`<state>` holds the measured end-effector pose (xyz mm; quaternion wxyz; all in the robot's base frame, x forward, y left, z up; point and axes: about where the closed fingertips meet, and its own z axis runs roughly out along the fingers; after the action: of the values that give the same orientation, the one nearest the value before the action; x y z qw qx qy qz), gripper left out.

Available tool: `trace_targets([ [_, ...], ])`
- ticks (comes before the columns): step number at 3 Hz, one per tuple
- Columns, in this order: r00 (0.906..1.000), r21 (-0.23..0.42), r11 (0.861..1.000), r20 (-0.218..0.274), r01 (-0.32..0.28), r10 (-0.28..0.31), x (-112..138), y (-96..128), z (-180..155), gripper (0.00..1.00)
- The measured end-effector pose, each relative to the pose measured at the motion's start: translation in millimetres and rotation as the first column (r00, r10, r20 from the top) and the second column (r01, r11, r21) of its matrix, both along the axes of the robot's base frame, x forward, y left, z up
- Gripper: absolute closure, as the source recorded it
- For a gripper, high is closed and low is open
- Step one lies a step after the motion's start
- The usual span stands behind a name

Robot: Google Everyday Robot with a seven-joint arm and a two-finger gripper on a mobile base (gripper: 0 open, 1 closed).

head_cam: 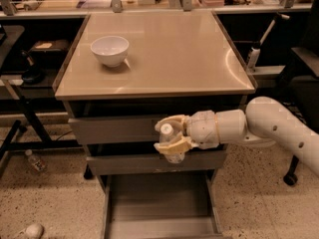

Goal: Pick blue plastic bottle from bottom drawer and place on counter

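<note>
My gripper (169,135) is shut on the blue plastic bottle (169,142), a small clear bottle with a white cap, held upright in front of the upper drawer fronts. It hangs above the bottom drawer (159,205), which is pulled out and shows a bare floor. The counter (164,54) is the beige top of the cabinet, above and behind the gripper. My white arm reaches in from the right.
A white bowl (109,50) stands on the counter's left part. A small bottle (36,161) stands on the floor at the left. A white spray bottle (254,54) stands to the right of the cabinet. A cluttered bench runs along the back.
</note>
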<state>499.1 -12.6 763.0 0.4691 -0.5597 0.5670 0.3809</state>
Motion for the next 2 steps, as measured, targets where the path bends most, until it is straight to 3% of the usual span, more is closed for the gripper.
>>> trace_targets([
  [1, 0.9995, -0.008, 1.000, 0.017, -0.028, 0.028, 5.9, -2.6, 38.6, 1.00],
  [2, 0.9995, -0.008, 1.000, 0.018, -0.028, 0.028, 6.0, -2.6, 38.9, 1.00],
])
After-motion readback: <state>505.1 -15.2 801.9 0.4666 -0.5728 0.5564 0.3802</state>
